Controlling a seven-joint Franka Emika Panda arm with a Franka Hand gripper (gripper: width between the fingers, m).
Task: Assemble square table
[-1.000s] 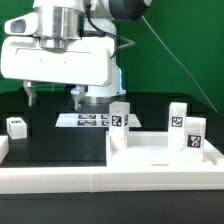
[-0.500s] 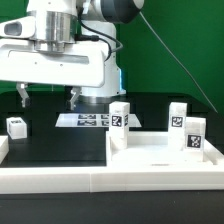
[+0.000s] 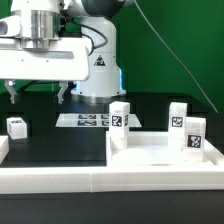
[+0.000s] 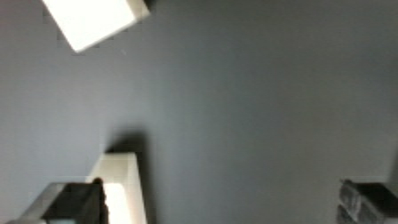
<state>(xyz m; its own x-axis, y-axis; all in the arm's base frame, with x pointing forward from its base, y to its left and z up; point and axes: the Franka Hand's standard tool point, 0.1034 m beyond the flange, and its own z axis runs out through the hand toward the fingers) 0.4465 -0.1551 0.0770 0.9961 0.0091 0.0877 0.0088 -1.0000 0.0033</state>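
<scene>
The square table slab lies white and flat at the exterior view's right. Three tagged leg blocks stand upright on it. Another small tagged leg block sits alone on the black table at the left. My gripper hangs above the table between that lone block and the slab, open, with nothing between its fingers. In the wrist view the gripper shows two dark fingertips far apart over bare dark table. A white piece lies at the frame's edge; I cannot tell which part it is.
The marker board lies flat behind the gripper, by the arm's white base. A long white rail runs along the front of the table. A green backdrop stands behind. A pale strip shows beside one fingertip.
The gripper has slid toward the exterior view's left, staying open at about the same height. The parts on the table have not moved.
</scene>
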